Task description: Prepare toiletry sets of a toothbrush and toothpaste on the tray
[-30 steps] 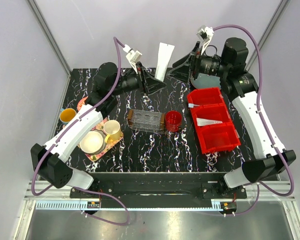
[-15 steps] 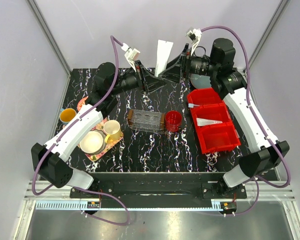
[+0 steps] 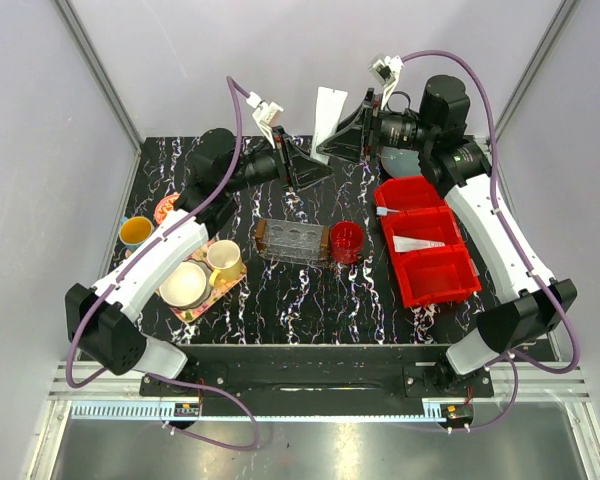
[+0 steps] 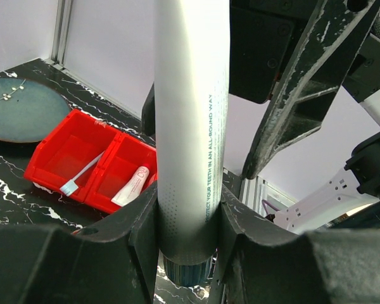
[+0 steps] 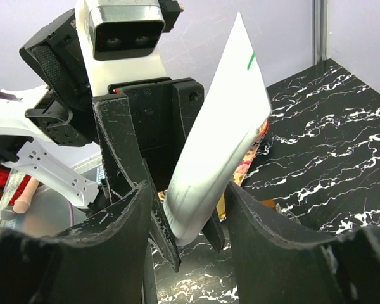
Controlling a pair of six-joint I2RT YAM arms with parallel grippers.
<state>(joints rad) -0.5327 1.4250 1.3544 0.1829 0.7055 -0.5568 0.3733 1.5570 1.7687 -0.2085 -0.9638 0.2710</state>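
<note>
Presently, top view: tube (image 3: 327, 112) upright at the bench's (image 3: 280, 300) far edge, base pinched in my left jaws, right jaws astride it higher up. Tray (image 3: 263, 238) mid-bench, apparently empty; brush (image 3: 388, 211) in the red bin (image 3: 440, 280).
Left wrist: left jaws clamped on the tube (image 4: 190, 126).
Right wrist: right jaws half-wide, a gap showing beside the tube (image 5: 218, 139). Advice: close squarely on its body before the left lets go.
Bench black, white-veined, glossy; walls (image 3: 180, 60) plain lilac.
</note>
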